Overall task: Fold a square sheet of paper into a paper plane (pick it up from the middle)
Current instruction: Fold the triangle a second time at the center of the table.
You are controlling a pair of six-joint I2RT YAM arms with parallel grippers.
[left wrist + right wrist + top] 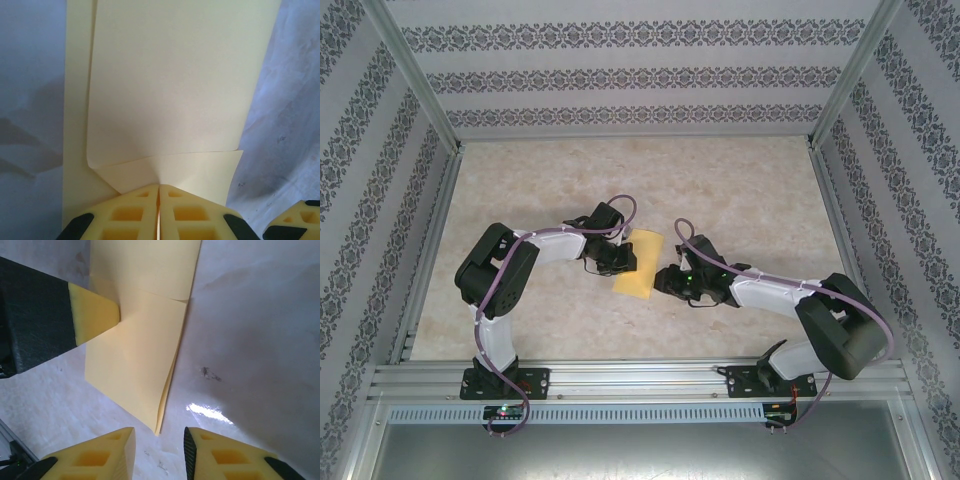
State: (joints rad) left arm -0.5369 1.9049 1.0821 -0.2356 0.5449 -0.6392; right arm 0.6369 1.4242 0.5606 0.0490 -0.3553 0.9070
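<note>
At mid-table, the yellow sheet of paper lies folded double, left fingers pressing down on it, right fingers parted.

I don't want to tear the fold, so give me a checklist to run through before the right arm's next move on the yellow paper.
1. Left gripper shut and pressing on the yellow paper: ok.
2. Right gripper open, nothing between its fingers: ok.
3. Paper's near corner pointing at the right gripper's gap, just short of it: ok.
4. Folded layers lying flat together on the table: not ok, they gape along the near edge.
5. Crease pressed sharp: cannot tell.
</note>
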